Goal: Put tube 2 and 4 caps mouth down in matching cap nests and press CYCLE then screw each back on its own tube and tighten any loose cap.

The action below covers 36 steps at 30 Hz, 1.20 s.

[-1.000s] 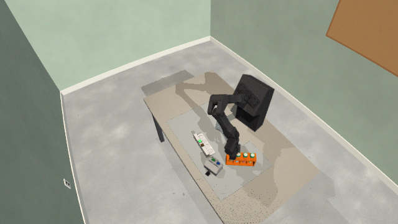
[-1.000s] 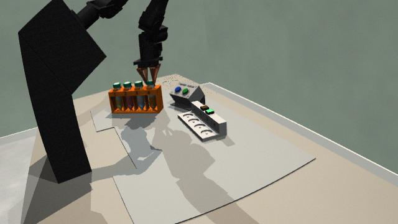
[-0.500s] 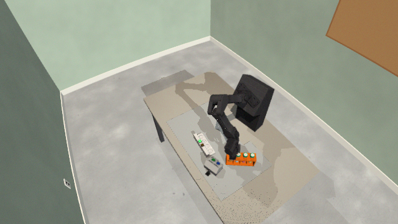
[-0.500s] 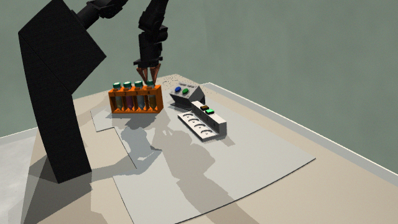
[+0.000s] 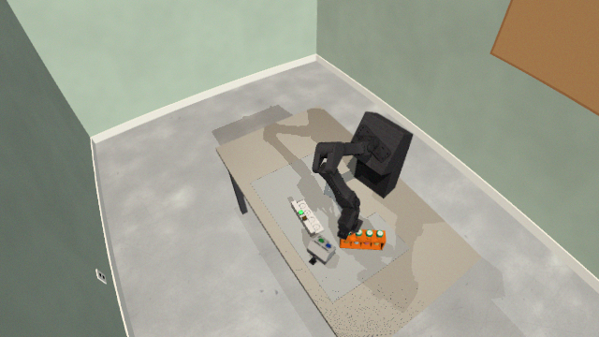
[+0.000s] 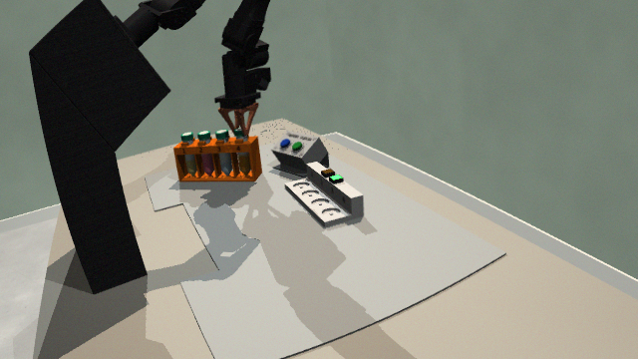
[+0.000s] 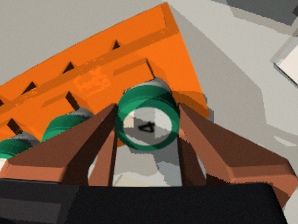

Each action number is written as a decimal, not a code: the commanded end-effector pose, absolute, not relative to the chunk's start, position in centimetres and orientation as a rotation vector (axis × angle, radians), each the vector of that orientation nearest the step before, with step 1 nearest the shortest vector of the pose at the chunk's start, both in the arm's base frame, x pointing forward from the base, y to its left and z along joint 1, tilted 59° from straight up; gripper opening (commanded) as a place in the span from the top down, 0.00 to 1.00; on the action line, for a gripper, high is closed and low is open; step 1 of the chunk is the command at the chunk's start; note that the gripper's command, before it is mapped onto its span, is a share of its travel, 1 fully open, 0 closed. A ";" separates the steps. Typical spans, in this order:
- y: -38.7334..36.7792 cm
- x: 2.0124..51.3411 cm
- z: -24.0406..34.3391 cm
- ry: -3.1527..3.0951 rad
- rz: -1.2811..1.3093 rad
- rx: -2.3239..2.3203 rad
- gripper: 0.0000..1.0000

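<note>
Green cap 4 (image 7: pixel 147 120) sits upright on tube 4 in orange decapping station (image 7: pixel 100 63), clamped between the jaws.

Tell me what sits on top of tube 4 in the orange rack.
A green cap sits there, clamped between the end effector fingers. The fingers cover its sides, so how tightly it is seated cannot be seen.
</note>
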<state>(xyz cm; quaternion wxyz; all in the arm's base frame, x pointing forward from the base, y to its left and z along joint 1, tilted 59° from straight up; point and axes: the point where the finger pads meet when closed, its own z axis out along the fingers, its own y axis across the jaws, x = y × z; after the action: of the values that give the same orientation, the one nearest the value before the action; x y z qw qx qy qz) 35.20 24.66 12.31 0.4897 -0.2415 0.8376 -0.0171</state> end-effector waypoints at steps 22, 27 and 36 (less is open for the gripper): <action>24.8 35.2 12.6 2.112 0.210 -0.160 0.51; 24.8 35.2 12.6 2.112 0.210 -0.160 0.51; 24.8 35.1 12.6 2.053 0.019 -0.493 0.51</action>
<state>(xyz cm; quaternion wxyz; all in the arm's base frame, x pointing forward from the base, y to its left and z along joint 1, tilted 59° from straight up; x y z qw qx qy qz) 35.21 24.65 12.33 0.4885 -0.1443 0.8597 0.0391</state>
